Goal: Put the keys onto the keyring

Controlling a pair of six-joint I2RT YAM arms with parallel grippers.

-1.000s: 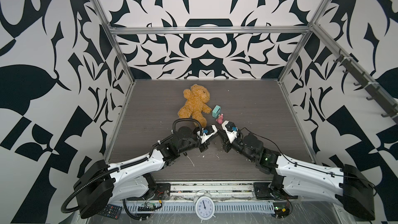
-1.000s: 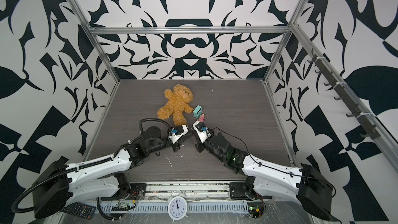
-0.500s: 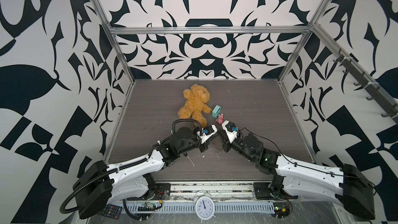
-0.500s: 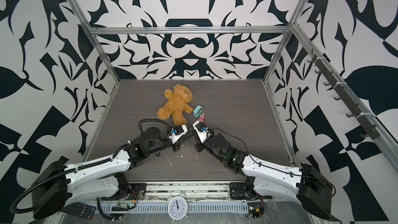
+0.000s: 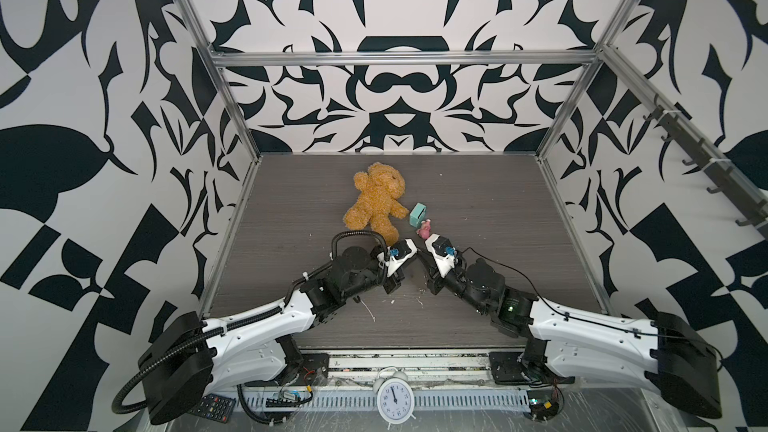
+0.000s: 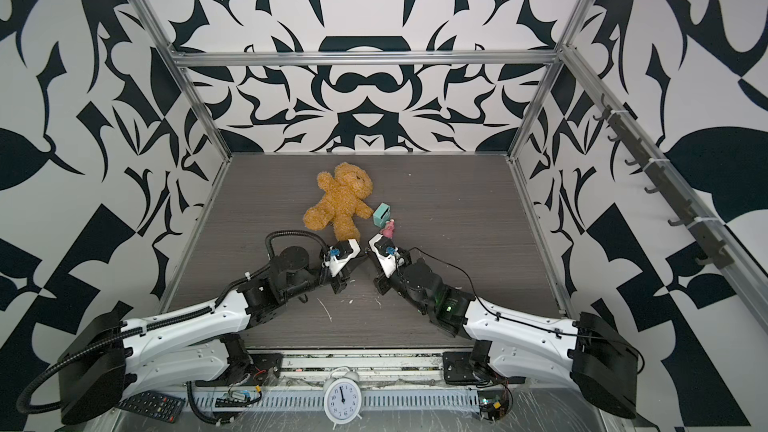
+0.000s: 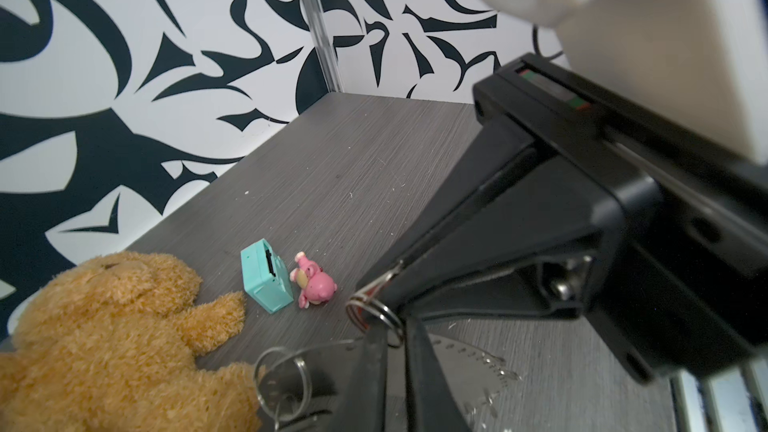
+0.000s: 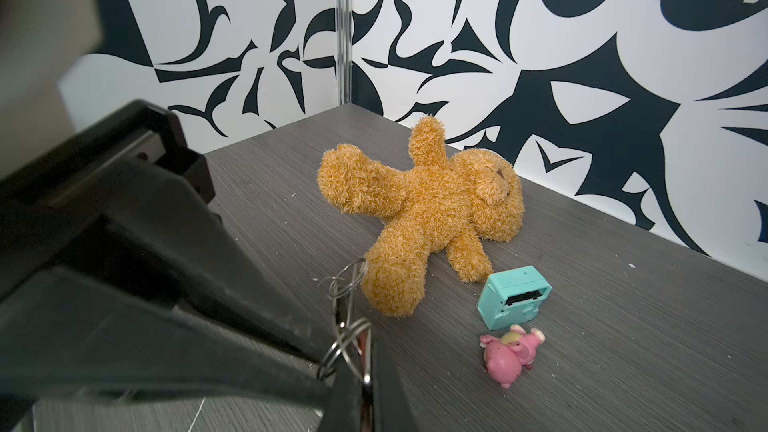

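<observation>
Sitting between right claw (image 8: 363,367) tips, keyring (image 8: 345,347), pinched

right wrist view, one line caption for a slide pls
Right gripper pinching the silver keyring, with teddy bear, teal box and pink figurine on the table beyond.

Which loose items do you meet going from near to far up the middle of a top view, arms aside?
Alarm clock → pink toy figure → teal box. The teddy bear spans the last two, so it is left unranked.
</observation>
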